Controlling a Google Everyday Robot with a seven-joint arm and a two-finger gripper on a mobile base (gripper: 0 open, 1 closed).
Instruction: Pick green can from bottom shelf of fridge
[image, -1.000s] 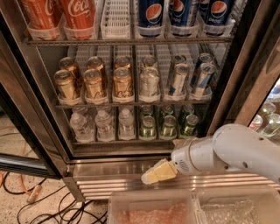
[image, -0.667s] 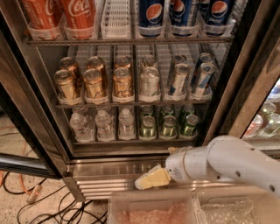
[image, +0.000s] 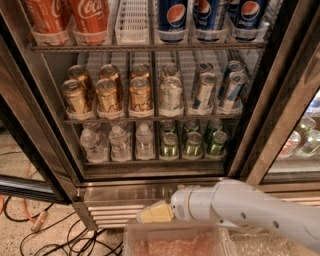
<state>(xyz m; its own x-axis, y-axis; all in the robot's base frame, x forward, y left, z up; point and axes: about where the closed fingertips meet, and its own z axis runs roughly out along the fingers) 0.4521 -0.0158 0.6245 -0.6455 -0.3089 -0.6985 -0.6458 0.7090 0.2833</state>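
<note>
Currently, my end effector (image: 148, 215) sits low in the camera view, in front of the ribbed steel base panel (image: 112, 212) of the fridge (image: 44, 125) and below the open cabinet. It points to the left. From this view I cannot tell how far open it is. It is not in contact with any can. My white arm (image: 250, 210) extends from it toward the lower right corner.

Directly beneath the end effector is a clear plastic bin (image: 172, 241). Left of the bin, dark cables (image: 50, 237) lie on the speckled floor.

Above the base panel is the bottom shelf (image: 150, 161), a white wire rack with a thin front rail.
- Right half: three lanes of green cans, upright, at least two deep. The green can (image: 193, 144) in the middle lane stands at the front, with a like can on each side.
- Left half: three lanes of clear water bottles (image: 120, 142).

The green can is well above and slightly right of the end effector, and apart from it.

The next rack up carries gold cans (image: 108, 95) on the left and silver-and-blue cans (image: 203, 91) on the right. The highest rack in view carries red Coca-Cola cans (image: 90, 15) on the left and blue Pepsi cans (image: 173, 15) on the right.
</note>
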